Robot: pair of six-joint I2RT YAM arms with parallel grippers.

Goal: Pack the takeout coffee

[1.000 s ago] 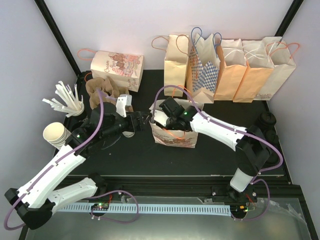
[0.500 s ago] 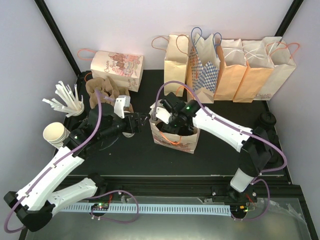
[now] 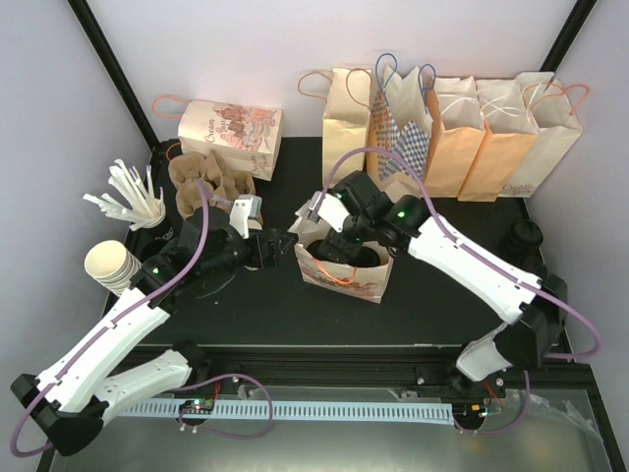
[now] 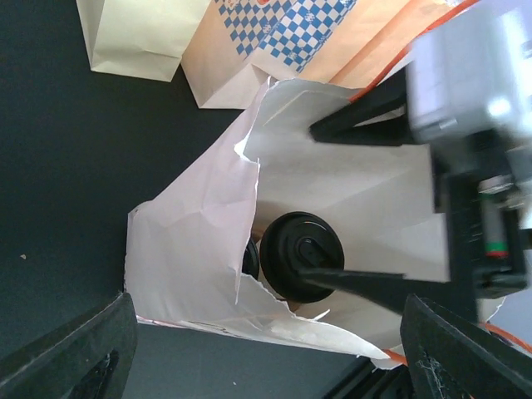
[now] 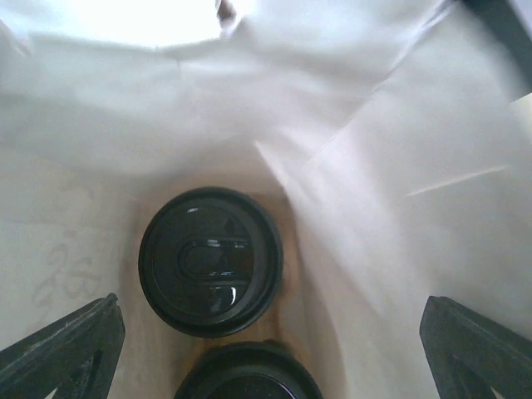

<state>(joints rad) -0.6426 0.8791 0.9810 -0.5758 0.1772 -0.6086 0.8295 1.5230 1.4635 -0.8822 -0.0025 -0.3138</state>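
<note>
Two takeout coffees stand inside an open white paper bag (image 3: 346, 272) at the table's middle. In the right wrist view I look straight down on one black lid (image 5: 209, 259) and part of the second lid (image 5: 248, 372). In the left wrist view one lid (image 4: 301, 256) shows fully, and the other lid (image 4: 250, 258) is half hidden by the torn bag wall (image 4: 191, 249). My right gripper (image 3: 336, 218) (image 5: 268, 306) hangs open and empty above the bag's mouth. My left gripper (image 3: 282, 246) (image 4: 266, 320) is open beside the bag's left edge, holding nothing.
A row of upright paper bags (image 3: 452, 123) lines the back. A printed bag (image 3: 231, 126) lies at back left by brown cup carriers (image 3: 206, 177). A stack of lidless cups (image 3: 110, 264) and a cup of white sticks (image 3: 133, 202) stand at left. Loose black lids (image 3: 526, 236) lie at right.
My right gripper has risen out of the bag and drawn back above its mouth, empty. My left gripper has stayed by the bag's left edge.
</note>
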